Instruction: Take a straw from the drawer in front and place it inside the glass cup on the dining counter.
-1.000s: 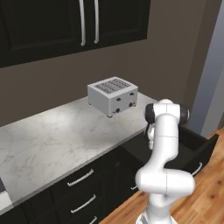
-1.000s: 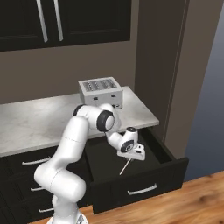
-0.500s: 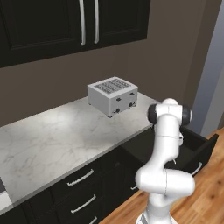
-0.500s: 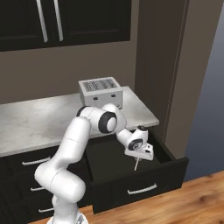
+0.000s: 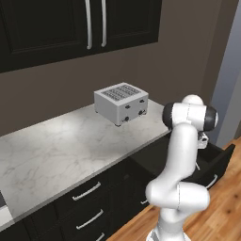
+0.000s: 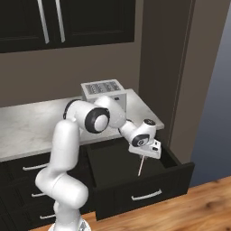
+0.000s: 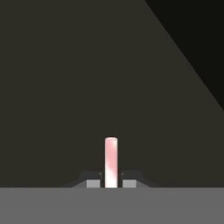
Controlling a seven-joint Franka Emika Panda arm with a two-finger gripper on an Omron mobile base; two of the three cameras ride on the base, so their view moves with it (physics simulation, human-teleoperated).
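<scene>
Straw pinched and lifted over the open drawer; the carry to the cup was left to do.

From the left base camera, the arm stood in front of the marble tabletop point(image 5: 70, 150) with the toaster point(image 5: 121, 102) on it, and the drawer point(image 5: 214, 162) stood pulled out behind the arm; from the right base camera, the end effector point(image 6: 144, 155) hung over the dark inside of the open drawer point(image 6: 135, 173), pressed onto the top of the straw point(image 6: 141, 166), which hung nearly upright below it, its lower tip seemingly just clear of the drawer floor; from the hand camera, the straw point(image 7: 111, 162) rose between the two fingertips point(image 7: 92, 183), pinched tight. The pick looked done; the cup and the placing into it were, by my judgement, still ahead.
</scene>
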